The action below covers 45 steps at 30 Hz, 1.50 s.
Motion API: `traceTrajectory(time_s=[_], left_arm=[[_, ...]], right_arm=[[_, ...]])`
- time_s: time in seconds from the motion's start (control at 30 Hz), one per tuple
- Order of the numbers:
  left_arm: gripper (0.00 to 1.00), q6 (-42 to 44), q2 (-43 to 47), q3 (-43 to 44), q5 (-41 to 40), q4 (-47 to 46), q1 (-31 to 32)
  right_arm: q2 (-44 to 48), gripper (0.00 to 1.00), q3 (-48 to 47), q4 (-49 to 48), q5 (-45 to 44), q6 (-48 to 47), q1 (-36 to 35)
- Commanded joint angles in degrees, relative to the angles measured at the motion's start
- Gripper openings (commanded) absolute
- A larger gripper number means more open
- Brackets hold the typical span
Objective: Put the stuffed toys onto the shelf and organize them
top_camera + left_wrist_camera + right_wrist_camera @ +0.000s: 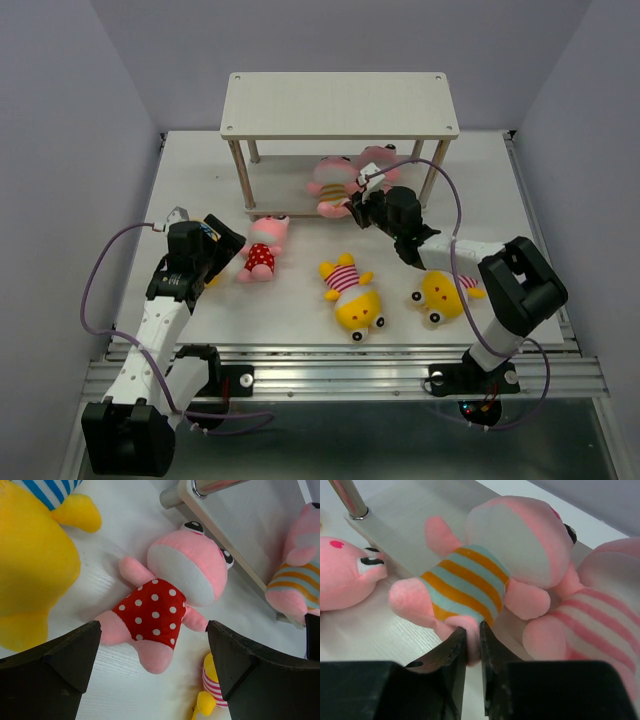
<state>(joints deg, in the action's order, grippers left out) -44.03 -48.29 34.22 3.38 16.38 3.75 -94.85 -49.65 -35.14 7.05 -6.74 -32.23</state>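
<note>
Pinching orange-striped toy (465, 587) at shelf (405, 510) edge: right tool (472, 630); left tool (154, 630) spread over dotted toy (155, 612).

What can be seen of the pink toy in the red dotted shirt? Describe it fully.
The pink toy is soft plush: white face patch, dark eyes atop the head, stubby limbs, red shirt with white dots. It lies face up on the white table, head towards the shelf, beside a yellow toy. The left gripper hangs over it, jaws open.
</note>
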Motion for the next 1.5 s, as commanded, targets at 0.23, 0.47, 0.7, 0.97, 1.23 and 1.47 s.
traceTrajectory(time_s=[0.23, 0.47, 0.7, 0.97, 1.23, 1.47], left_arm=[[0.99, 0.17, 0.39, 2.08, -0.39, -1.44, 0.21], [0.99, 0.26, 0.13, 1.99, -0.39, -1.44, 0.21], [0.99, 0.26, 0.39, 1.55, -0.30, -1.35, 0.21], [0.99, 0.52, 0.39, 1.47, -0.04, -1.35, 0.21], [0.99, 0.52, 0.57, 1.29, -0.04, -1.53, 0.21], [0.99, 0.88, 0.13, 1.29, -0.04, -1.70, 0.21]], right_arm=[[-2.36, 0.39, -0.36, -4.42, 0.33, 2.17, 0.50], [-1.57, 0.51, -0.80, -3.63, -0.72, 4.19, 0.50], [0.80, 0.62, -2.82, 1.12, -2.04, 3.58, 0.50], [5.46, 1.00, -2.65, 4.37, 1.82, 4.72, 0.50], [10.73, 1.00, 0.07, 9.03, 9.21, 6.48, 0.50], [14.95, 1.00, 2.01, 12.45, 15.88, 9.03, -1.69]])
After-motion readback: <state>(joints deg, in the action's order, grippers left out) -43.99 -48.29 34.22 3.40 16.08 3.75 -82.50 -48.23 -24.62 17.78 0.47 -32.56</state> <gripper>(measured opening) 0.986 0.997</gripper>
